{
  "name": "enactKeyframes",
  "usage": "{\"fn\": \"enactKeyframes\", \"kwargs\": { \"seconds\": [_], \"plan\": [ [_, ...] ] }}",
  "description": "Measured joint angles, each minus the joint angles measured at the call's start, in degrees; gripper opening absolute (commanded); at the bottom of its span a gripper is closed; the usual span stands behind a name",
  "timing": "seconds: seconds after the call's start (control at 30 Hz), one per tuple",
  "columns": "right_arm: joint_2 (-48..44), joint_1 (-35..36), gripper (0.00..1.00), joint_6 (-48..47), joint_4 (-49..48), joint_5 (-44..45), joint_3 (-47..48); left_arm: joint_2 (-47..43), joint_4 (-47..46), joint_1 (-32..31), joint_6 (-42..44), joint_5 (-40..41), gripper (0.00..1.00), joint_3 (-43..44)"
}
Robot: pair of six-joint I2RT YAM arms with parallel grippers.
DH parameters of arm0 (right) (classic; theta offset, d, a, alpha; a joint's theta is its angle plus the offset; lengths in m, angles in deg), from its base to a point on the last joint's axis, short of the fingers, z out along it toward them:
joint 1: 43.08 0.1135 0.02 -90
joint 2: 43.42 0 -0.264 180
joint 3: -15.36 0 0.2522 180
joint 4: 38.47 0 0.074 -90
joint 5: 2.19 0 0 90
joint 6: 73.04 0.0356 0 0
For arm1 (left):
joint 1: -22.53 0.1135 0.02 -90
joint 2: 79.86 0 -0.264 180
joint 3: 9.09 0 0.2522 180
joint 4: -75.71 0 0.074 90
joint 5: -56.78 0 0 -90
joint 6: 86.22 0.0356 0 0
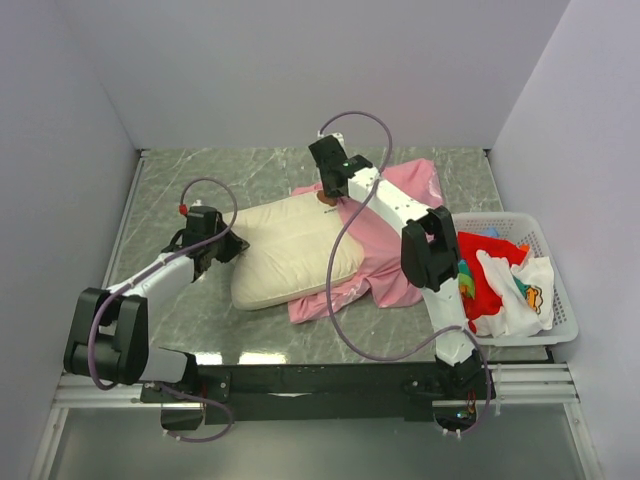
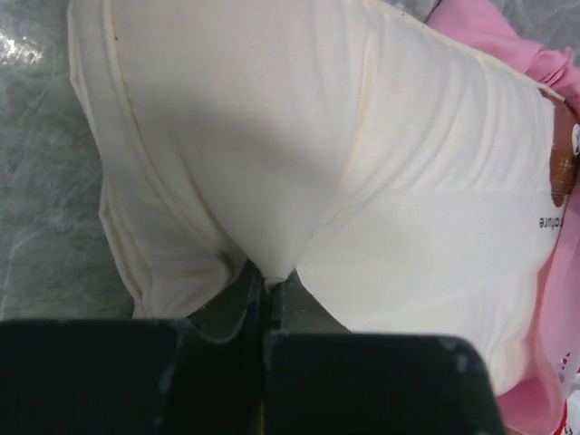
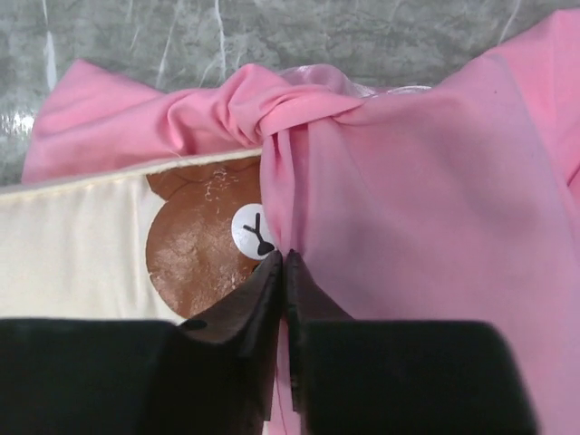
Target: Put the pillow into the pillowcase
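The pillow (image 1: 290, 250) lies on the table (image 1: 200, 180) over the left part of the pillowcase (image 1: 395, 245), nearly all of it uncovered. The left gripper (image 2: 266, 274) is pinched tight on a small fold at its left edge, and the right gripper (image 3: 283, 261) is pinched tight on bunched pink cloth beside the bear patch (image 3: 199, 249). Likely failures: the shallow fold slips out under a push, or the right jaws hold both layers, so the mouth never opens.

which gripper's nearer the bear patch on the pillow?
Right. The right gripper pinches the pillowcase beside the bear patch; the left gripper grips the pillow at its opposite edge.
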Motion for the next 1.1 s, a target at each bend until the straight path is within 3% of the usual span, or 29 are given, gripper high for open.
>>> {"fn": "enactKeyframes", "kwargs": {
  "seconds": [0.2, 0.37, 0.63, 0.7, 0.73, 0.77, 0.87, 1.1],
  "plan": [
    [0.3, 1.7, 0.00, -0.1, 4.6, 0.4, 6.4, -1.3, -0.2, -0.4, 0.3, -0.7, 0.01, 0.0],
    [0.2, 8.8, 0.00, -0.8, 9.1, 2.4, 14.0, -6.4, 5.6, -3.7, 1.5, 2.1, 0.01, 0.3],
    [-4.5, 19.0, 0.00, -0.9, 8.4, 2.0, 12.8, -7.4, 13.6, -4.7, 1.9, 4.5, 0.01, 3.3],
    [-5.5, 18.7, 0.11, -0.9, 8.1, 1.6, 11.3, -6.8, 14.5, -4.8, 1.8, 5.7, 0.01, 4.4],
    [-5.6, 18.2, 0.19, -0.7, 8.0, 1.4, 10.7, -6.6, 14.4, -4.8, 1.6, 5.9, 0.01, 4.5],
    [-5.8, 17.6, 0.34, -0.6, 7.6, 1.3, 9.9, -6.5, 14.4, -4.8, 1.3, 6.2, 0.01, 4.5],
    [-6.5, 15.1, 0.53, -0.8, 6.4, 1.2, 5.9, -6.4, 13.7, -4.8, 0.2, 6.3, 0.01, 4.1],
    [-9.6, 13.4, 0.83, -1.3, 5.8, 1.7, 3.4, -5.8, 8.2, -4.3, -2.5, 5.9, 0.01, 1.7]
  ]
}}
